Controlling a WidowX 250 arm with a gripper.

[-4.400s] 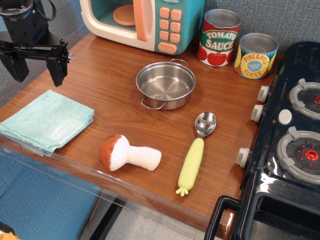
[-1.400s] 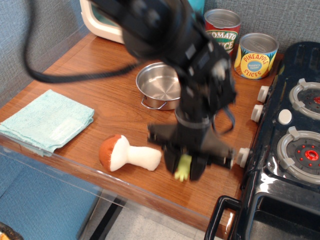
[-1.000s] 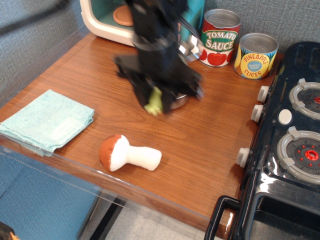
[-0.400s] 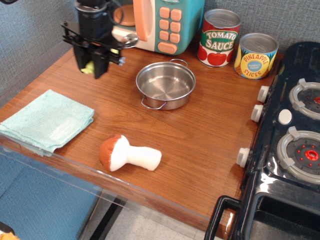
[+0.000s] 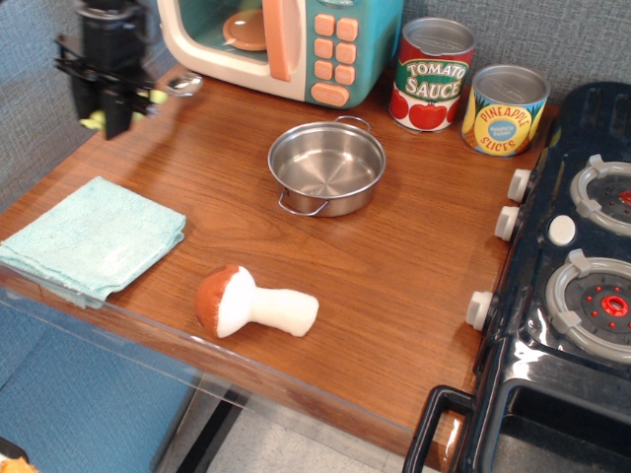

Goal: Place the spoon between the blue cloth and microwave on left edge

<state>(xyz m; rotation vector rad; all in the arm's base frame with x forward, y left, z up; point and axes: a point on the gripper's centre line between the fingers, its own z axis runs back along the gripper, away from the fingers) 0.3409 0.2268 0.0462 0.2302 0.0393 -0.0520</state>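
My black gripper [image 5: 110, 106] is at the far left, above the table's left edge, shut on the spoon. The spoon's shiny metal bowl [image 5: 183, 84] sticks out to the right toward the microwave, and bits of its yellow-green handle show at the jaws. The blue cloth [image 5: 94, 236] lies flat at the front left corner, below the gripper. The microwave [image 5: 296, 44] stands at the back, its door shut with an orange plate inside. The spoon is held above the wood between the cloth and the microwave.
A steel pot [image 5: 326, 168] sits mid-table. A plush mushroom [image 5: 252, 304] lies near the front edge. Tomato sauce [image 5: 432, 74] and pineapple [image 5: 504, 109] cans stand at the back right. A toy stove [image 5: 572, 286] fills the right side. A grey wall is on the left.
The gripper came from the left edge to the spoon at the front right, took hold of it, and carried it across the table to the far left, past the pot.
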